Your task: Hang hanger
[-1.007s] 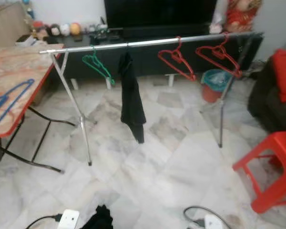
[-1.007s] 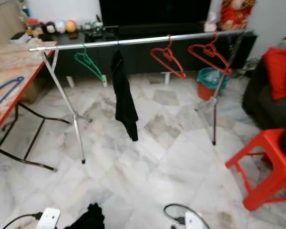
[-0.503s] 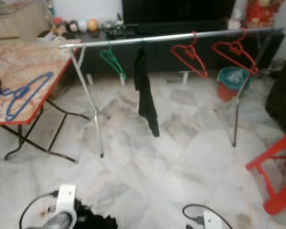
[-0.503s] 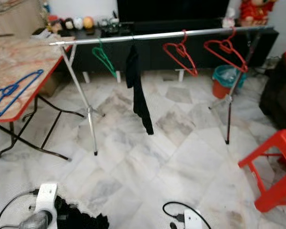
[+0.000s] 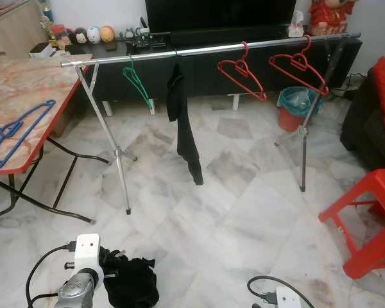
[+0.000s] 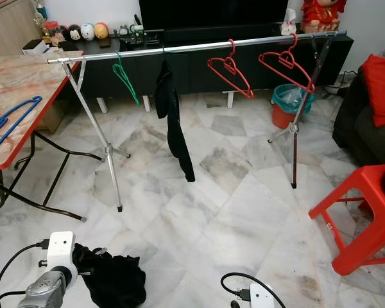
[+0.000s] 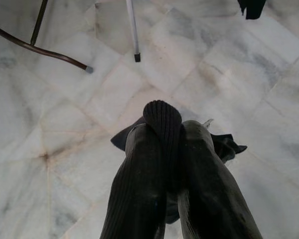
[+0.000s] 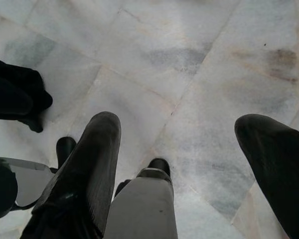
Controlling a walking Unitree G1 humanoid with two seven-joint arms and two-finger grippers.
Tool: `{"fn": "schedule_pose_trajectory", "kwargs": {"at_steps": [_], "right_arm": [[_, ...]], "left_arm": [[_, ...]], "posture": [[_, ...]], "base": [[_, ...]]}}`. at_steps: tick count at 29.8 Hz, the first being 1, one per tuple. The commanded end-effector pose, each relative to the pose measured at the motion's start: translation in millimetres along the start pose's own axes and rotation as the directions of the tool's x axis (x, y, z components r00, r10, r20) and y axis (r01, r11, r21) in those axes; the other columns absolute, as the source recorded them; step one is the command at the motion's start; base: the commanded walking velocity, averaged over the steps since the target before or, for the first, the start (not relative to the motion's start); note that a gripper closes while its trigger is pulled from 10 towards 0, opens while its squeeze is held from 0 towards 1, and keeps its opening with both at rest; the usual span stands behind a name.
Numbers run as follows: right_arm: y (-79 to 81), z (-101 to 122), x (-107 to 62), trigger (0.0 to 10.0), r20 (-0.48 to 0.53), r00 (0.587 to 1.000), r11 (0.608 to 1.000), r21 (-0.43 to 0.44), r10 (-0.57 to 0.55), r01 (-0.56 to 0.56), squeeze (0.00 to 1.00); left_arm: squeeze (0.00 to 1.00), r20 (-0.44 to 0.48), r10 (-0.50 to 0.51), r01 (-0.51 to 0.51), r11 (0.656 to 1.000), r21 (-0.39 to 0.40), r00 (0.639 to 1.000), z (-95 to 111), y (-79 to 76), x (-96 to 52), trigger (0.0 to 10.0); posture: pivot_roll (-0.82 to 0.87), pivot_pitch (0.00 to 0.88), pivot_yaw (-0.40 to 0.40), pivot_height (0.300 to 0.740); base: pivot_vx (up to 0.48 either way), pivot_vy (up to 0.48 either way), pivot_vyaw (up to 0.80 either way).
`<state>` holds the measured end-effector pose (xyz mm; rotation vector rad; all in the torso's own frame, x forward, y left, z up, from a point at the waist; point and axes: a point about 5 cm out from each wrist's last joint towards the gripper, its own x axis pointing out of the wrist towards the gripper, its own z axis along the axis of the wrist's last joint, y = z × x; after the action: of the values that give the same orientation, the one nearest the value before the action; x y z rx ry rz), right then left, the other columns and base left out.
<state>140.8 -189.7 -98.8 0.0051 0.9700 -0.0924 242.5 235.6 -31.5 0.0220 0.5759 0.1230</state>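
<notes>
Marble floor (image 5: 244,192) room, rack straight ahead. Blue hanger (image 5: 16,131) lies flat on the table (image 5: 32,83), well ahead of my left jaws, out to their left and above them. It's well apart from both grippers and nothing is touching it. I take that as the one to hang.

Left gripper (image 7: 172,124): jaws pressed together, pinching a black cloth (image 5: 133,285) that bunches under the fingertips, well above the floor. Right gripper (image 8: 184,129): jaws spread, empty, pointing at bare floor.

The rail (image 5: 205,48) is well ahead of both jaws and above them. It already carries a green hanger (image 5: 138,86), a black garment (image 5: 183,128) and two red hangers (image 5: 242,74). There are free stretches of rail between those.

My read:
- Step in hand is the approach, with no hanger gripped yet.
- Left jaws are busy, so the empty right jaws would have to reach across to the table, or the cloth gets dealt with first.
- Grip the hanger at the neck under the hook, so the hook stays free and upright.
- Bring the hook over a bare stretch of rail and lower it on before opening the jaws.
- Risk: the hanger lies flat on the tabletop, so the jaws may skate off it.
</notes>
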Motion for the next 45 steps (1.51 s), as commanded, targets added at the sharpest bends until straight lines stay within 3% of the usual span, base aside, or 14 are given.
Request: {"fn": "schedule_pose_trajectory", "kwargs": {"at_steps": [1, 45], "right_arm": [[2.3, -0.4, 0.0, 10.0, -0.001, 1.000, 1.000, 0.001, 0.007, -0.007, 0.00], [2.7, 1.3, 0.3, 10.0, 0.006, 1.000, 0.999, -0.040, 0.028, -0.027, 0.00]], "left_arm": [[0.00, 0.020, 0.018, -0.018, 1.000, -0.018, 1.000, 3.2, 5.0, -0.1, 10.0], [0.00, 0.021, 0.022, -0.021, 0.999, -0.032, 1.000, 5.1, 5.5, 0.9, 10.0]], "posture": [[0.01, 0.023, 0.061, 0.740], [0.01, 0.021, 0.060, 0.740]], "base": [[0.000, 0.337, 0.00], [0.000, 0.336, 0.07]]}}
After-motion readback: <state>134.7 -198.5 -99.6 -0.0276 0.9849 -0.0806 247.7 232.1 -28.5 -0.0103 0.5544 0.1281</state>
